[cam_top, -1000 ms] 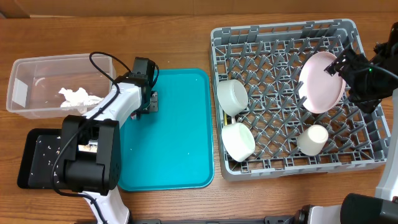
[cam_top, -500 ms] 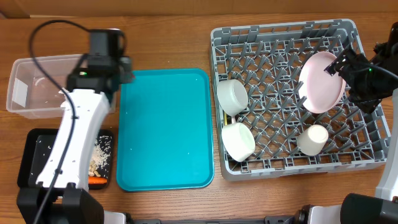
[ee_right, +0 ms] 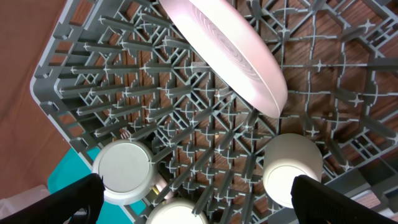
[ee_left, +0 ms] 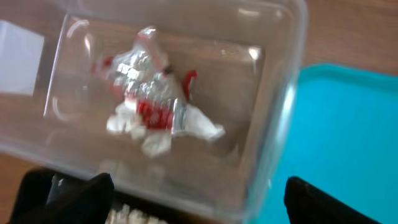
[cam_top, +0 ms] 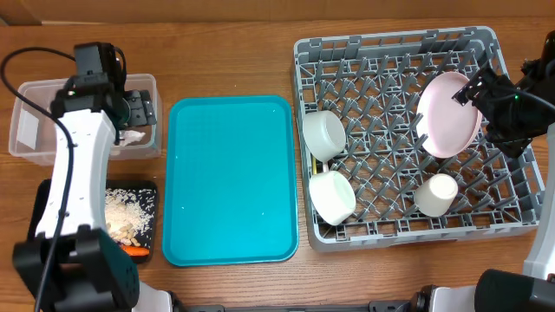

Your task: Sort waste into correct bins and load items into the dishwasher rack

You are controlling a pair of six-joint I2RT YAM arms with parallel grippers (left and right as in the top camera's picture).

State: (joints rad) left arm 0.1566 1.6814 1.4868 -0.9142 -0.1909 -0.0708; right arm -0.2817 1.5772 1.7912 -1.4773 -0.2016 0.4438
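My left gripper (cam_top: 143, 110) hangs open over the right end of the clear tub (cam_top: 35, 121). In the left wrist view, the red-and-silver foil wrapper (ee_left: 149, 102) lies loose on the crumpled white napkin (ee_left: 189, 127) inside the tub (ee_left: 273, 118), above my empty gripper (ee_left: 199, 202). The black tray (cam_top: 48, 217) holds pale crumbs (cam_top: 126, 212) and an orange carrot (cam_top: 134, 251). The grey rack (cam_top: 512, 208) carries the pink plate (cam_top: 449, 113), two bowls (cam_top: 323, 134) (cam_top: 332, 197) and the white cup (cam_top: 435, 194). My right gripper (cam_top: 473, 91) is open above the plate (ee_right: 230, 53), holding nothing.
The teal serving tray (cam_top: 230, 178) lies bare between the bins and the rack. The left arm's cable loops over the tub's far-left corner. Wooden table shows all round.
My left arm swung from the teal tray's left edge up and left to over the clear tub. Its jaws opened, and the wrapper now lies in the tub. The right arm stayed still.
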